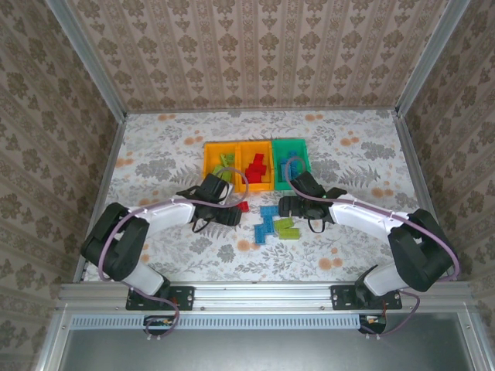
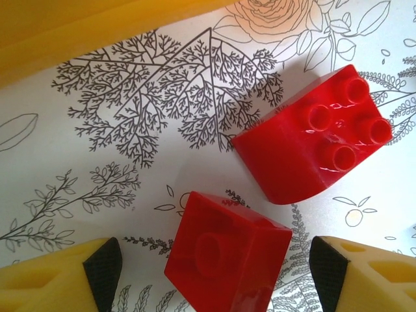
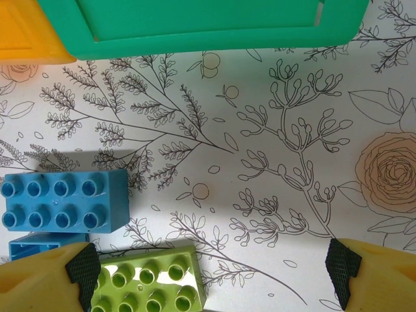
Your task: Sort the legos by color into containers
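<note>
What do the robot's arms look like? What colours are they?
The left arm and right arm have white tube-like pieces joined by chunky black joints. A thin purple-grey cable loops along each one. The jaws are yellow with black pads on their inner tips.

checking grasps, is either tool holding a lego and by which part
Nothing is held. The left tool is open over a red brick, not touching it; the right tool is open.

White desk [image 1: 170,154] printed with grey foliage and orange blooms, beige damask wallpaper [image 1: 263,54], two orange-yellow bins [image 1: 208,164] [image 1: 255,144], one green bin [image 3: 208,40], red bricks [image 2: 312,143] [image 2: 227,257], blue brick [image 3: 64,200], lime-green brick [image 3: 149,283], yellow tool fingers [image 2: 45,283] tipped with black pads [image 2: 104,270]
</note>
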### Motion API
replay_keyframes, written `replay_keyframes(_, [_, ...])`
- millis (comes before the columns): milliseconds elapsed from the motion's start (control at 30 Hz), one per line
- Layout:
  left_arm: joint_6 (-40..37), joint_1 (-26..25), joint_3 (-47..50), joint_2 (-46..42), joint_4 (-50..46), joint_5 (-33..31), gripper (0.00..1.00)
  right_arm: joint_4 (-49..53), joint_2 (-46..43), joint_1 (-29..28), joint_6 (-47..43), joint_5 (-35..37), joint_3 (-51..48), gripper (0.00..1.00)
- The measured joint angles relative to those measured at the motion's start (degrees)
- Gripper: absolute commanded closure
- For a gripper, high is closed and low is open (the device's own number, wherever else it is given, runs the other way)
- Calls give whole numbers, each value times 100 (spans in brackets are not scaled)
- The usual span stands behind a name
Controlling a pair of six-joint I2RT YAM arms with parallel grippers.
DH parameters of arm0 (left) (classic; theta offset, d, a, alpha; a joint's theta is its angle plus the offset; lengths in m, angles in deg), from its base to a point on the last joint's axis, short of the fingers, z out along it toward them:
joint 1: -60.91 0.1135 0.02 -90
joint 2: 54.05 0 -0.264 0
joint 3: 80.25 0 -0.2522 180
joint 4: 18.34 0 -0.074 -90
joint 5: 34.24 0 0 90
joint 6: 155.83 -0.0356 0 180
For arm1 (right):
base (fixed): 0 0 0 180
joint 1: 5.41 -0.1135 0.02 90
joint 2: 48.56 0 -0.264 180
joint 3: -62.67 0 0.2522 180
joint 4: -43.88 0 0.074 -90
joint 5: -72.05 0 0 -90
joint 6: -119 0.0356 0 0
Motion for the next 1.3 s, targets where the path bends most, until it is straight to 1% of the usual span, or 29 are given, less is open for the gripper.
replay_keyframes(167, [-4,13,-74,90,9,-15,33,4,76,0,-2,2,22,6])
replay_keyframes(333, [-48,33,-105,114,22,7,49,2,98,0,-2,2,22,6])
replay_keyframes(600, [-7,33,-107,94,24,13,63,2,107,0,-4,4,22,6])
replay_keyframes(900, [28,33,-107,-284,-35,24,67,2,173,0,-4,4,24,6])
replay_keyframes(933, [28,33,-107,-345,-52,24,66,2,173,0,-4,4,26,6])
replay_keyframes(1000, [33,33,-107,-433,-74,22,61,2,173,0,-4,4,26,6])
replay_keyframes(1067, [48,33,-107,-459,-101,15,59,2,173,0,-4,4,26,6])
replay_keyframes(1100, [48,33,-107,-459,-125,7,60,2,173,0,-4,4,26,6])
replay_keyframes(1167, [59,33,-107,-459,-164,4,65,2,173,0,-4,4,26,5])
replay_keyframes(1233, [92,33,-107,-459,-175,4,66,2,173,0,-4,7,26,6])
replay_keyframes(1267, [111,33,-107,-459,-175,4,65,2,173,0,-4,7,26,5])
replay_keyframes(1300, [120,33,-105,-459,-170,4,57,2,173,0,-7,7,26,5])
